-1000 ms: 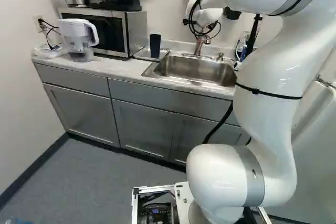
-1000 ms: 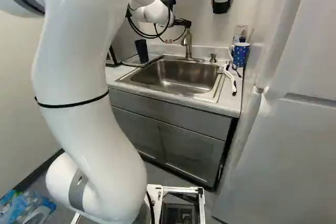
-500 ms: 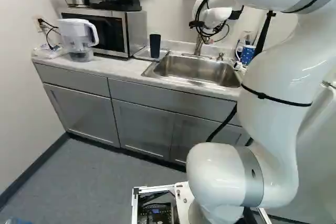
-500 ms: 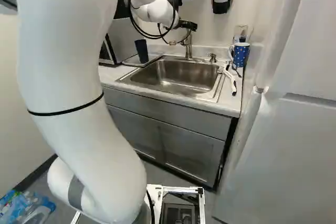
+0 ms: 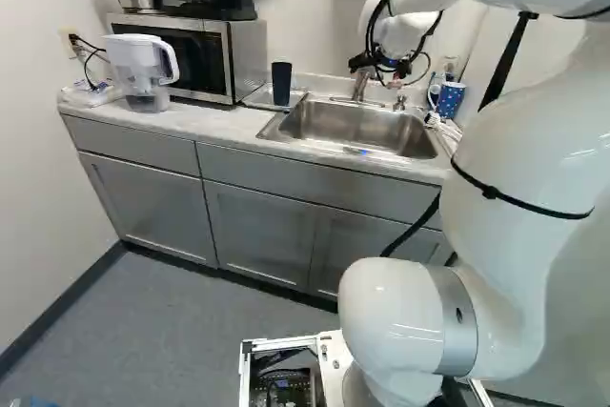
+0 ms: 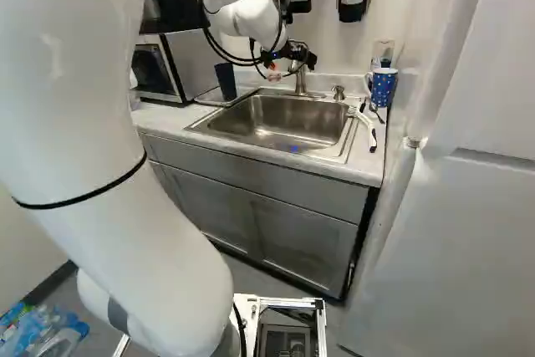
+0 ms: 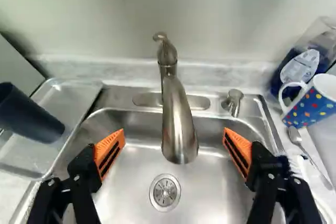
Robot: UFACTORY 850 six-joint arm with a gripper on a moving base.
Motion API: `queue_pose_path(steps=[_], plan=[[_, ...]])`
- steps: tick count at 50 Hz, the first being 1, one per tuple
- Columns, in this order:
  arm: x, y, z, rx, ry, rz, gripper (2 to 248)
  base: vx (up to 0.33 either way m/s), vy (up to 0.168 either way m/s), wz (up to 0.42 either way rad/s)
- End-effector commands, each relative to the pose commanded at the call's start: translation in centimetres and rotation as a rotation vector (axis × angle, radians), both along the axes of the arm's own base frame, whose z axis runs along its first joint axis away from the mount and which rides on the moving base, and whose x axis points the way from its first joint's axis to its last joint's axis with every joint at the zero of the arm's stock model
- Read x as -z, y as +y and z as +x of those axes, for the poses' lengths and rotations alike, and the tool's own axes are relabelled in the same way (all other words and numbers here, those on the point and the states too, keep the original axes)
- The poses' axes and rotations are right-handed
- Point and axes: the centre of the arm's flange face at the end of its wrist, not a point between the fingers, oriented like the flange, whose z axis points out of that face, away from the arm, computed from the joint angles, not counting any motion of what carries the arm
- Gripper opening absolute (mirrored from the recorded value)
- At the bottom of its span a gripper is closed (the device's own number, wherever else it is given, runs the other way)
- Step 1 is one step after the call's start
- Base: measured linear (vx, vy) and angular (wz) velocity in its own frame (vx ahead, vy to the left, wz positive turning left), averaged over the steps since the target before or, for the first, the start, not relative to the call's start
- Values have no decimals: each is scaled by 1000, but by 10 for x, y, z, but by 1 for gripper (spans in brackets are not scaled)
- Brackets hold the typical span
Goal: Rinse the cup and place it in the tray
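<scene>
Arm (image 5: 515,159) reaches over the sink (image 6: 334,155); tool (image 6: 289,69) spread wide, pointed at the faucet (image 7: 178,121)

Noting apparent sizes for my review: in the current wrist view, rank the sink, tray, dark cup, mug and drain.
1. Sink
2. Tray
3. Dark cup and mug: too alike to rank
4. Drain

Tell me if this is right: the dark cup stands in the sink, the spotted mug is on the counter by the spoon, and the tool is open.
No: the dark cup stands on the tray beside the sink, as the wrist view shows. The spotted mug is on the counter by the spoon, and the tool is open.
</scene>
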Motion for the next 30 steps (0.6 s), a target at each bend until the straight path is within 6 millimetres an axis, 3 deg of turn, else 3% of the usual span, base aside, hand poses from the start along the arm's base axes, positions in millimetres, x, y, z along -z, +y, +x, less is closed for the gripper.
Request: queue_pose_path(steps=[14,30], plan=[[10,-3,-32,-10,157,-11,247,0,0,0],[20,-2,-44,-26,329,-3,247,0,0,0]])
